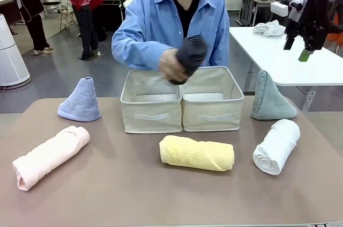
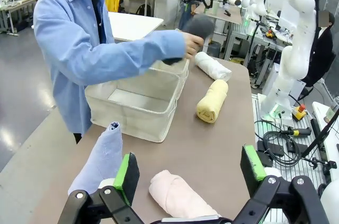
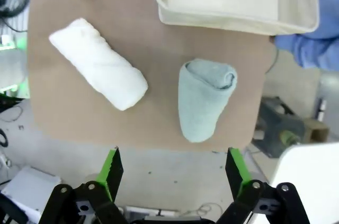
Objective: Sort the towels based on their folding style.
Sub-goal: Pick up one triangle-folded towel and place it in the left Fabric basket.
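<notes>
Right claw [image 3: 172, 156], apparently well above grey-green towel [image 3: 204, 97], hangs open.

Adjoining beige bins [image 1: 153, 119] on table [image 1: 123, 195]

No text, label or number can be read anywhere.

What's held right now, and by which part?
The person's hand grips the dark grey rolled towel around its lower half. Left end effector and right end effector: open, empty.
</notes>
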